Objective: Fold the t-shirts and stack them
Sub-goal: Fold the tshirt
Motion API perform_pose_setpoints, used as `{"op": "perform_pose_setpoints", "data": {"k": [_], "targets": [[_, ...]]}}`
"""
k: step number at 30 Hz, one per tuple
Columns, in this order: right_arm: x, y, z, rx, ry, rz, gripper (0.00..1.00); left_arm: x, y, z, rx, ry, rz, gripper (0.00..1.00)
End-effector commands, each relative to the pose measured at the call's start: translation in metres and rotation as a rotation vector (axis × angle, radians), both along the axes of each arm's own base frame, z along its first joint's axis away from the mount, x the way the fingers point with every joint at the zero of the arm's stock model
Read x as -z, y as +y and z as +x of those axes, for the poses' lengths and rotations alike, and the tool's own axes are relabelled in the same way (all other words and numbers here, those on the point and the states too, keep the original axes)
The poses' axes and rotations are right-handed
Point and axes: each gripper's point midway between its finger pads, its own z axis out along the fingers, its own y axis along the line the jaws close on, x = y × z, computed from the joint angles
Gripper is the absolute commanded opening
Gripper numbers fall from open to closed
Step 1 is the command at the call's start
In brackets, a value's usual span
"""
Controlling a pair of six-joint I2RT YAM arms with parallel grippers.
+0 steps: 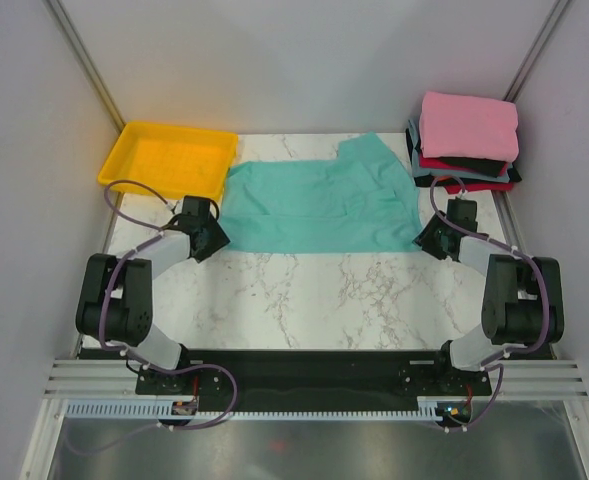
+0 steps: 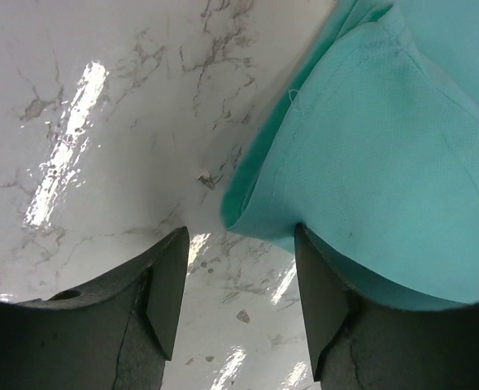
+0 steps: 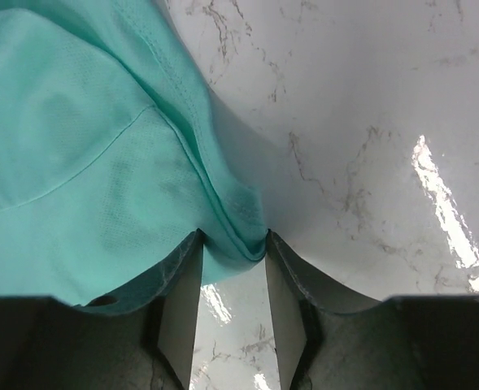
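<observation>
A teal t-shirt (image 1: 319, 205) lies spread flat across the far middle of the marble table. My left gripper (image 1: 214, 240) is open at the shirt's near left corner. In the left wrist view the gripper (image 2: 239, 248) has bare table between its fingers, and the folded corner of the teal shirt (image 2: 385, 162) touches the right fingertip (image 2: 312, 268). My right gripper (image 1: 424, 240) is at the near right corner. In the right wrist view the gripper (image 3: 234, 248) is part open, and the hemmed edge of the shirt (image 3: 84, 162) lies between the fingertips.
A stack of folded shirts (image 1: 466, 150) sits at the far right corner, pink (image 1: 469, 125) on top, with black, red and grey-blue ones beneath. An empty yellow tray (image 1: 169, 160) sits at the far left. Grey walls enclose the table.
</observation>
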Motion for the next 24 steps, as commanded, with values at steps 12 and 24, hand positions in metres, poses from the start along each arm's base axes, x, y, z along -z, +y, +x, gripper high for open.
{"op": "perform_pose_setpoints", "data": {"k": [12,24], "targets": [[0.016,0.004,-0.01,-0.011,0.049,0.035,0.0,-0.026,-0.006,0.047,-0.021,-0.109,-0.033,0.02],[-0.042,0.008,-0.047,0.031,-0.018,0.063,0.0,-0.08,-0.018,-0.02,0.063,-0.142,-0.126,0.02]]}}
